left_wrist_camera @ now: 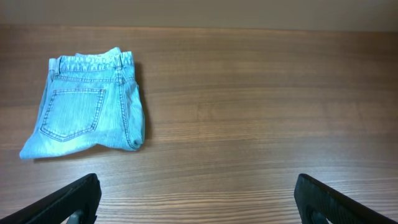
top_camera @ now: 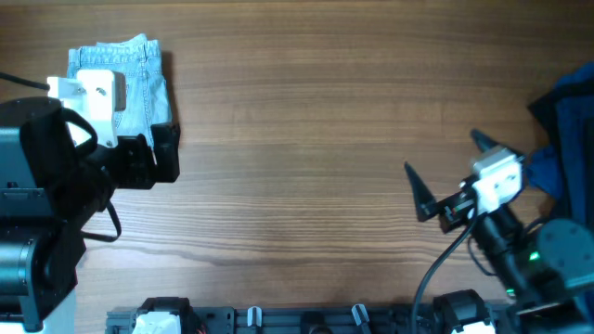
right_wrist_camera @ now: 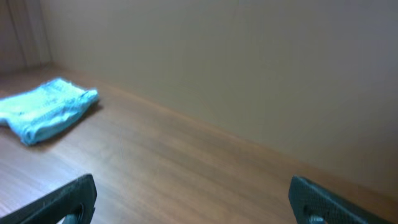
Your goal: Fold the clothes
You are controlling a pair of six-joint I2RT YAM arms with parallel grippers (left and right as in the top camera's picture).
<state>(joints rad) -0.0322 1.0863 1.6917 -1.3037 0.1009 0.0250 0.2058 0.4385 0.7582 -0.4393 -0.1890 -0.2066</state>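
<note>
The light blue denim shorts (top_camera: pixel 141 76) lie folded into a compact bundle at the far left of the wooden table, partly covered by my left arm in the overhead view. In the left wrist view the shorts (left_wrist_camera: pixel 87 106) show a back pocket facing up and the waistband at the far side. My left gripper (left_wrist_camera: pixel 196 202) is open and empty, above the table just short of the shorts (top_camera: pixel 160 141). My right gripper (top_camera: pixel 449 167) is open and empty at the right side, far from the shorts. It (right_wrist_camera: pixel 193 199) sees the shorts (right_wrist_camera: pixel 46 109) far off.
A dark blue fabric pile (top_camera: pixel 568 125) lies at the right edge of the table, behind my right arm. A bare wall (right_wrist_camera: pixel 249 62) runs along the table's far side. Arm bases and cables sit along the front edge (top_camera: pixel 306 320).
</note>
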